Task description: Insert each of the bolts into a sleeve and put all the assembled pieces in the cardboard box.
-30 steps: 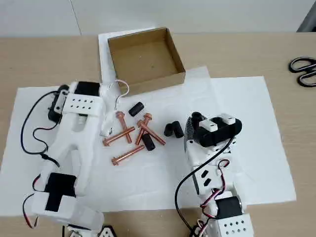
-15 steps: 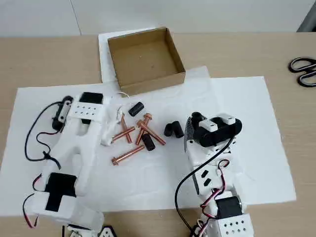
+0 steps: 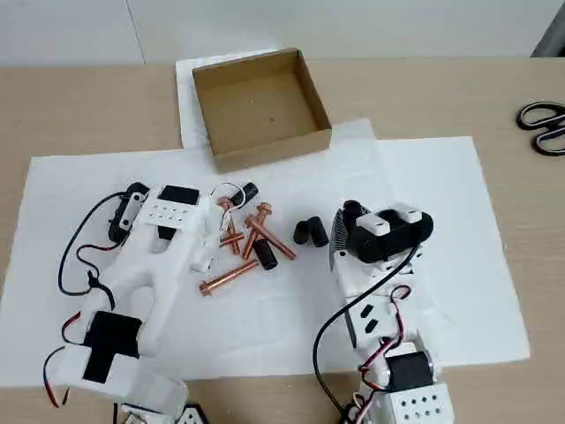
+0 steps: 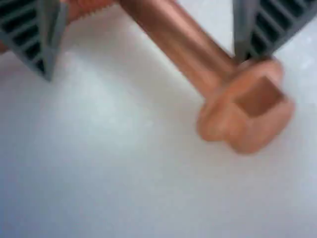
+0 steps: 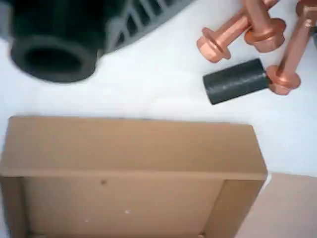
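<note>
the step in hand looks like bolt pick-up: the left gripper, spread open, straddles a copper flanged metal bolt on the white paper just near of the brown cardboard box, while the right gripper clamps a black tubular sleeve, so the next move calls for closing on the shaft and lifting.

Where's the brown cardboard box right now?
In the high view, the brown cardboard box sits at the far side, left of centre, beyond the copper bolts.
</note>
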